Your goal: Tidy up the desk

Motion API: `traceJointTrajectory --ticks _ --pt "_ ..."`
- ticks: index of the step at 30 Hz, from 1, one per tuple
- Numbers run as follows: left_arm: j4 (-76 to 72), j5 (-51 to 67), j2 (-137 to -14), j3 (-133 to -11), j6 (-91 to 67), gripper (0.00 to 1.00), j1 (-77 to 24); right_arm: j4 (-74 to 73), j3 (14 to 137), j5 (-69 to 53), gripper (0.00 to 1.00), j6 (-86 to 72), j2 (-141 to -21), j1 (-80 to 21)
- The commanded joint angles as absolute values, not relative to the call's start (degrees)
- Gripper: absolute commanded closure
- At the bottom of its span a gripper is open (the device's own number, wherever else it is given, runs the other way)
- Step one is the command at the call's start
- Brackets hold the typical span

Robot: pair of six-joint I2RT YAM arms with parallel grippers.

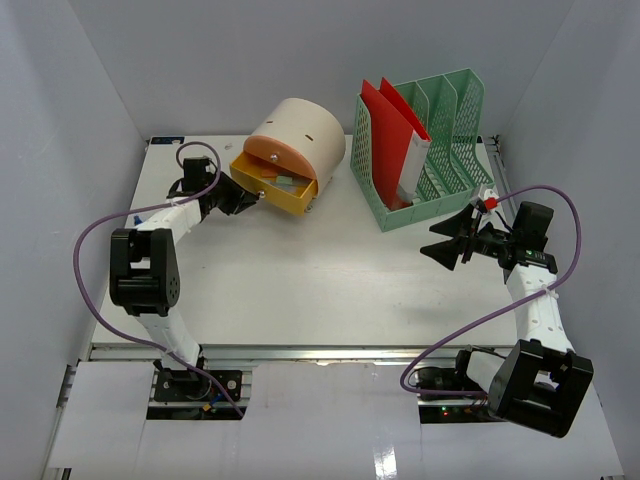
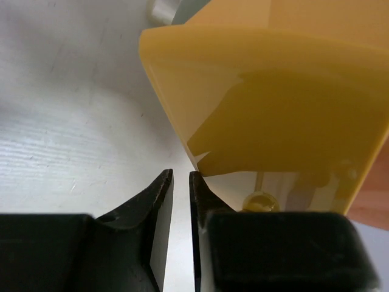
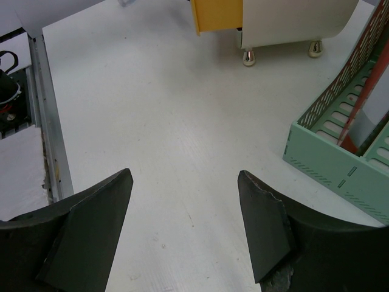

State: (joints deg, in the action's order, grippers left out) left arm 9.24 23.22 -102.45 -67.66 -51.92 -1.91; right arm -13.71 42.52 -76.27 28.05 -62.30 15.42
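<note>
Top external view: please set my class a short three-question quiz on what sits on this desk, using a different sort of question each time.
1. True or false: the yellow drawer of the beige box is pushed fully in.
2. Multiple choice: the red folders stand in A) the green file rack, B) the yellow drawer, C) a bin.
3. Short answer: which arm's fingers are spread wide above bare desk?

Key: 1 false, it is pulled out. 2 A. 3 the right fingers.
</note>
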Motion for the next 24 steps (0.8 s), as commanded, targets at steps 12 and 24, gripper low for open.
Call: traceJointTrajectory --ticks 12,24 --pt "11.12 28.52 -108.98 -79.36 -53.74 0.65 -1.76 -14.77 44.47 -76.68 0.24 28.43 -62.14 15.82" --pt "10.99 30.39 -114.7 -86.48 -55.01 0.62 -2.02 -15.21 44.56 -76.46 0.24 28.74 -62.13 15.83"
